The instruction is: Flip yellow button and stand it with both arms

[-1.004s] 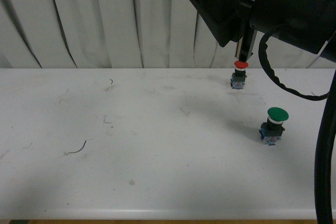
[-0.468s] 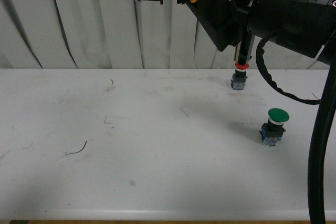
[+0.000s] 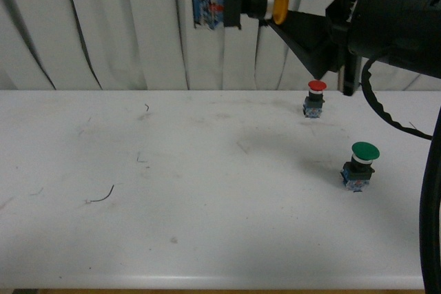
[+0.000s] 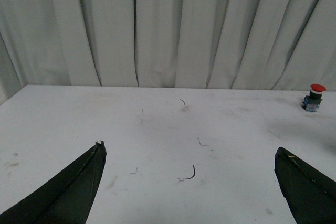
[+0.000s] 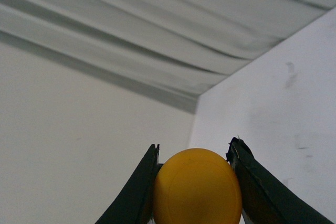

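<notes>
Saw right pincer (image 5: 194,148) clenched on yellow button (image 3: 238,3), fingers either side of its cap; button held high above surface (image 3: 172,191), lying sideways, blue-and-dark base pointing toward robot's left; left pincer (image 4: 189,147) released, fingers wide apart, nothing between them; red-capped button (image 3: 315,98) and green-capped button (image 3: 360,165) stood upright on surface, apart from each other.

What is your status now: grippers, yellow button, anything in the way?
Left gripper: jaws open, empty. Right gripper: jaws shut on yellow button, held sideways high above table. Red button, green button upright on it, well below.
</notes>
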`<state>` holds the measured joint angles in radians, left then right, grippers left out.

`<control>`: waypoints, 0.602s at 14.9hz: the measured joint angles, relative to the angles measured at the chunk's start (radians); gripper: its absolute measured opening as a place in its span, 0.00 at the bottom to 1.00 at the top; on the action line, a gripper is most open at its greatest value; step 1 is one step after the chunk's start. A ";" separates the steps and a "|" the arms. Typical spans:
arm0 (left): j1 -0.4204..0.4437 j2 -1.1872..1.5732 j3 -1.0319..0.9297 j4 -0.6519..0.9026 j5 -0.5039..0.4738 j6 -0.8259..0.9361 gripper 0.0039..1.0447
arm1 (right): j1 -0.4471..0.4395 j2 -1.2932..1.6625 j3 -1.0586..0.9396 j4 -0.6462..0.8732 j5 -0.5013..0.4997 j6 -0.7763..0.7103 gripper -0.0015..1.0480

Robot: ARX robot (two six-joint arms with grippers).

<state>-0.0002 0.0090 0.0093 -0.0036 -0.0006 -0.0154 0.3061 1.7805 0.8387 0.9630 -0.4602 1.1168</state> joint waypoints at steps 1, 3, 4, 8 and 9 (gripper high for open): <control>0.000 0.000 0.000 0.000 0.000 0.000 0.94 | -0.011 -0.017 0.009 -0.101 0.050 -0.070 0.34; 0.000 0.000 0.000 0.000 0.000 0.000 0.94 | -0.046 -0.032 0.038 -0.254 0.161 -0.257 0.34; 0.000 0.000 0.000 0.000 0.000 0.000 0.94 | -0.066 -0.033 0.049 -0.304 0.219 -0.361 0.34; 0.000 0.000 0.000 0.000 0.000 0.000 0.94 | -0.167 -0.012 0.131 -0.389 0.423 -0.905 0.34; 0.000 0.000 0.000 0.000 0.000 0.000 0.94 | -0.186 0.014 0.167 -0.415 0.447 -1.001 0.34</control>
<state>-0.0002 0.0090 0.0093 -0.0036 -0.0006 -0.0154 0.1200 1.7943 1.0061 0.5484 -0.0135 0.1158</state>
